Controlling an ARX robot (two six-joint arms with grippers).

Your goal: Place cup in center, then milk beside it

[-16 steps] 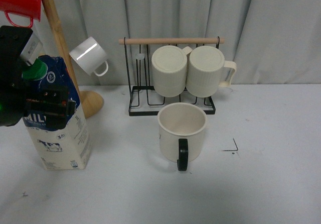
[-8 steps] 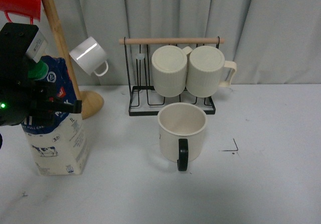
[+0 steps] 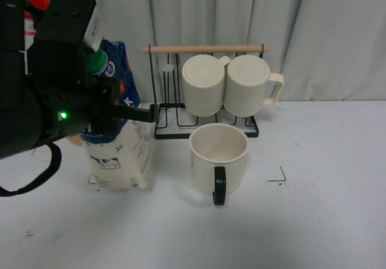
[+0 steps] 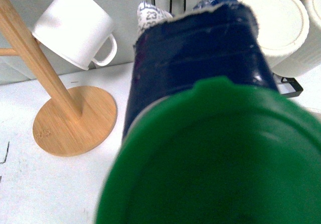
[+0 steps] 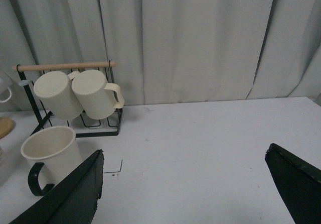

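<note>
- The desk [image 3: 313,221] is white and flat. It has a small black corner mark [image 3: 280,177] on it, and pale curtains [image 3: 325,34] hang behind.
- A black rack [image 3: 181,134] at the back holds two ribbed mugs [image 3: 203,83] with their bottoms facing the robot.
- The cup [image 3: 219,157] stands in the middle of the desk, just in front of the rack. Its mouth points up and its black handle [image 3: 219,186] points at the robot.
- The milk [image 3: 117,154] is left of the cup, near it but not touching. It is tall and its long side goes up and down, with the green cap [image 3: 98,63] on top.
- I cannot tell if the milk's bottom touches the desk.
- The big black left arm [image 3: 42,100] hides part of the milk. The left jaws are clamped on its blue top part.
- The right jaws are wide apart over the desk, with nothing between them.
- A white mug [image 4: 75,25] hangs on a wooden stand [image 4: 75,121] behind the milk.
</note>
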